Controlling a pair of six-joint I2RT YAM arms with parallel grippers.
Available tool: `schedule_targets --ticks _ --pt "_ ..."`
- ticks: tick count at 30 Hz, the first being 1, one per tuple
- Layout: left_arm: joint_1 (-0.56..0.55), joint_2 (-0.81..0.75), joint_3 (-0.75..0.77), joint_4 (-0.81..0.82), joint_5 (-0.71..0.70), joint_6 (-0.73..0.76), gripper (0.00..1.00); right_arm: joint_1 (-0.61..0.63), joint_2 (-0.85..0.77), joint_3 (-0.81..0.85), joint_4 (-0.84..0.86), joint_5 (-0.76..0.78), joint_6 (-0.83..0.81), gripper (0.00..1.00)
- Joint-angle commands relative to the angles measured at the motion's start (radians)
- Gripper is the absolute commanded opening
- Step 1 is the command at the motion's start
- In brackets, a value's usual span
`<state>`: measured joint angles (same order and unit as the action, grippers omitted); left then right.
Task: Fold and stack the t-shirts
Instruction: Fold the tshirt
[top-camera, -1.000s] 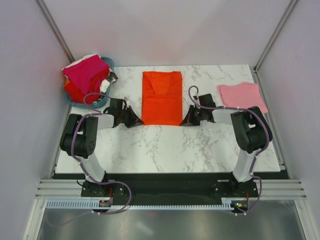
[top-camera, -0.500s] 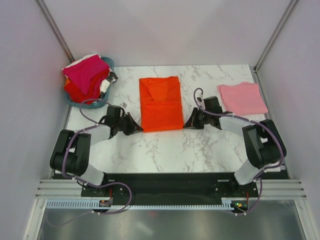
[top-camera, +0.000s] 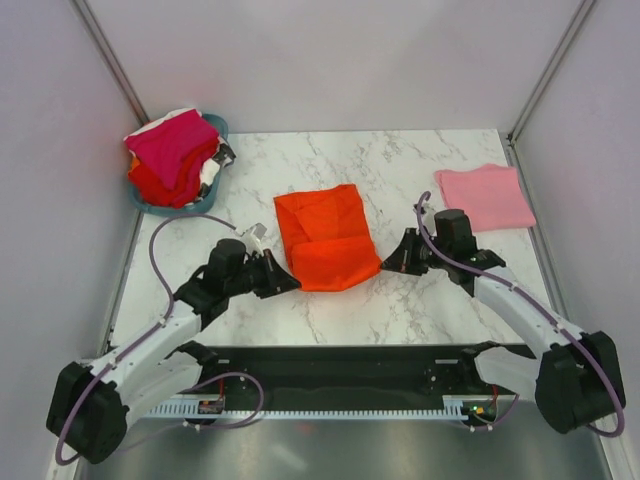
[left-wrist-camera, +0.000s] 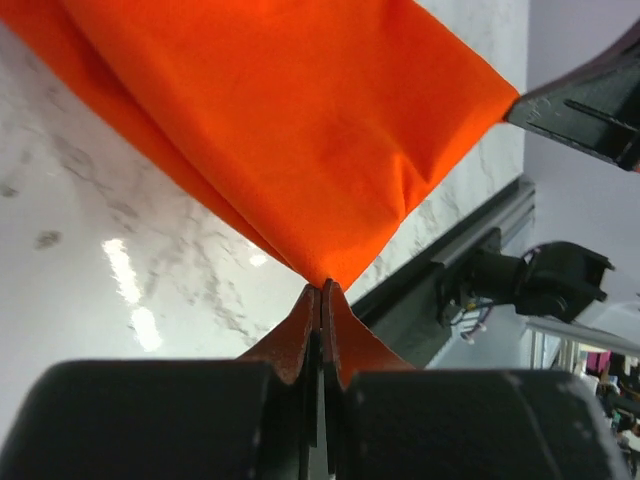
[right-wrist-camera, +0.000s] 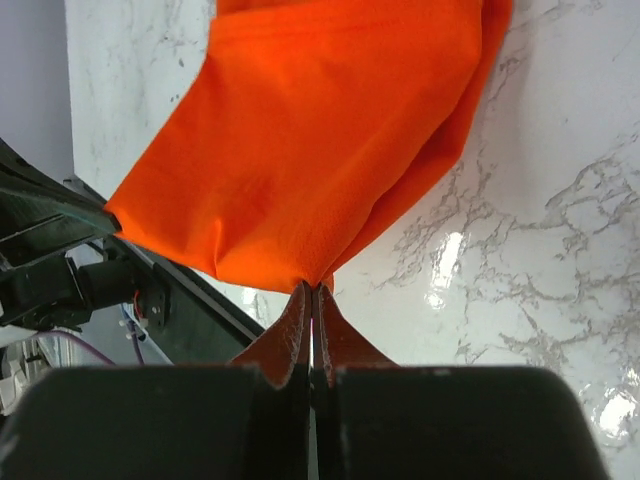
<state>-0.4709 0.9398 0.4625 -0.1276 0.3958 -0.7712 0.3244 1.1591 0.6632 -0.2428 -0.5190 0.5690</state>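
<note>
Pinching the near corners of the orange-red t-shirt (top-camera: 325, 240), which lies mid-worktop (top-camera: 400, 160), the left pincer (top-camera: 288, 282) and right pincer (top-camera: 386, 265) are clamped on cloth mid-fold, so the next move probably calls for carrying both corners evenly across and laying them flat.

White marble tabletop (top-camera: 420, 310). Centre: orange-red t-shirt (top-camera: 325, 235), near edge raised. Far right: folded light pink t-shirt (top-camera: 483, 196). Far-left corner: teal basket (top-camera: 175, 210) holding piled shirts (top-camera: 175, 150).
</note>
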Motion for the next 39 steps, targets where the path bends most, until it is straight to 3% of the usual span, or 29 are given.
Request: schedule_targets --ticks 1,7,18,31,39 --pt "-0.096 -0.105 -0.002 -0.082 -0.074 -0.106 0.02 0.004 -0.099 -0.008 -0.093 0.028 -0.032 0.0" --pt "-0.109 -0.173 0.034 -0.154 -0.078 -0.122 0.02 0.004 -0.156 0.07 -0.162 0.082 -0.052 0.0" --pt "-0.092 -0.119 0.192 -0.23 -0.199 -0.103 0.02 -0.005 0.06 0.295 -0.167 0.145 -0.086 0.0" --pt "0.15 0.08 0.353 -0.214 -0.135 -0.011 0.02 -0.034 0.323 0.53 -0.164 0.151 -0.084 0.0" --pt "0.235 0.215 0.433 -0.175 -0.109 0.016 0.02 -0.054 0.487 0.668 -0.161 0.123 -0.063 0.0"
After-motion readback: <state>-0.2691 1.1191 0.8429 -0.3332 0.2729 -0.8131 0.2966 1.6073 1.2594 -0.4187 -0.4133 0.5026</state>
